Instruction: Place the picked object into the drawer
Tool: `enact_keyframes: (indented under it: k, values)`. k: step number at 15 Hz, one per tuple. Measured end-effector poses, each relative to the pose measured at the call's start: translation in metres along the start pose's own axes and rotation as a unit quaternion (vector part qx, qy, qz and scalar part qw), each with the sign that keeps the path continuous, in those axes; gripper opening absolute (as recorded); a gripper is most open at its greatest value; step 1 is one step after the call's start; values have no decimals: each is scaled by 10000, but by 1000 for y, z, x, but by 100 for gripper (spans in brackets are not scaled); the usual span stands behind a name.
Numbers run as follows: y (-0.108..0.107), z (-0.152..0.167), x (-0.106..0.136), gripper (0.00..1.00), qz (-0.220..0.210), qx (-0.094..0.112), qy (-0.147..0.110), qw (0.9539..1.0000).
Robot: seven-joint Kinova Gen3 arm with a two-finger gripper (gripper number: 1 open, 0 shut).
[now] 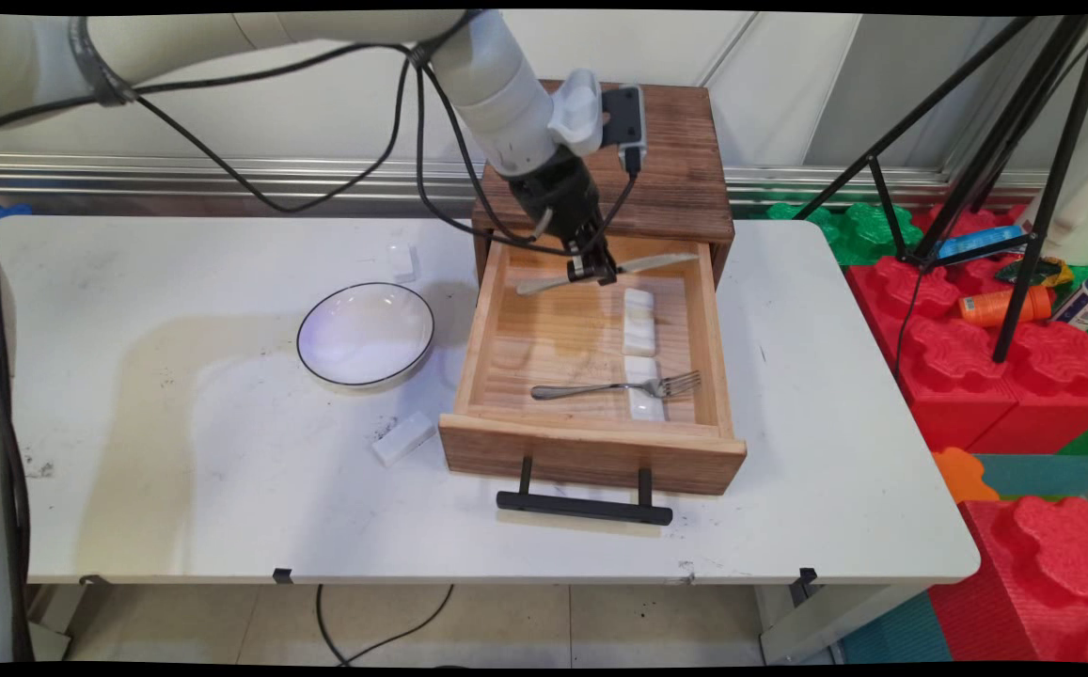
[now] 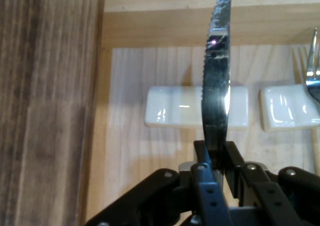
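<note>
My gripper [image 1: 593,273] is shut on a table knife [image 1: 609,272] and holds it level over the back of the open wooden drawer [image 1: 591,451]. In the hand view the knife [image 2: 217,86] stands on edge between the fingertips [image 2: 206,156], its serrated blade pointing away. Just below and beyond it lies a white cutlery rest [image 1: 638,322], seen again in the hand view [image 2: 170,106]. A second white rest [image 1: 644,387] nearer the drawer's front carries the neck of a metal fork [image 1: 614,386]; that rest [image 2: 285,108] and the fork [image 2: 312,68] show at the hand view's right edge.
The drawer juts from a small wooden cabinet [image 1: 685,179] at the table's back. A white bowl with a dark rim [image 1: 366,335] sits left of the drawer. A small white block [image 1: 403,438] lies near the drawer's front left corner, another [image 1: 401,259] behind the bowl. A tripod [image 1: 1023,188] and red foam blocks [image 1: 995,367] stand to the right.
</note>
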Motion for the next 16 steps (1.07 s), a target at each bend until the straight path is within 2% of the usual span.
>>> enact_keyframes:
  k: [8,16]
  values:
    - [-6,32,-21,0,6,-249,1,9997]
    - [-15,50,-40,0,59,-371,-47,9993]
